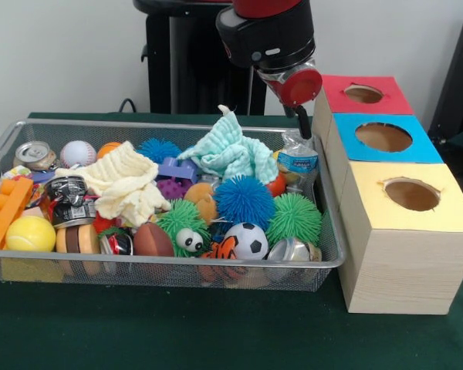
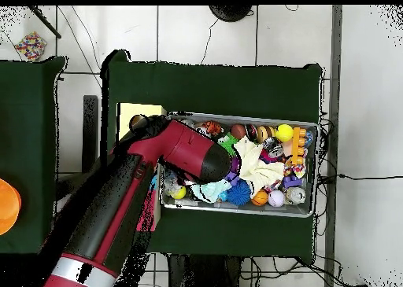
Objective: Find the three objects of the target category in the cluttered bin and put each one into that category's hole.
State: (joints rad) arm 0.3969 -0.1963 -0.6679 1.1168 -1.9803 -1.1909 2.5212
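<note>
A wire mesh bin (image 1: 336, 250) holds a heap of toys. My gripper (image 1: 302, 123) hangs from the red and black arm over the bin's back right corner, just above a crushed plastic bottle (image 1: 297, 159). Whether it grips anything cannot be made out. Beside the bin stand three wooden boxes with round holes: red-topped (image 1: 363, 94), blue-topped (image 1: 383, 136) and yellow-topped (image 1: 411, 194). In the bin lie a baseball (image 1: 78, 153), a soccer ball (image 1: 250, 240), a brown football (image 1: 152, 240), a yellow ball (image 1: 29, 233), blue (image 1: 244, 200) and green (image 1: 295, 218) spiky balls, and cans (image 1: 35, 155). In the overhead view the arm (image 2: 177, 146) covers the gripper.
A mint cloth (image 1: 230, 152) and a cream cloth (image 1: 125, 181) lie over other items. Orange blocks (image 1: 5, 210) sit at the bin's left end. In the overhead view the bin (image 2: 311, 209) lies on a green table, and parts of all three boxes show past the arm.
</note>
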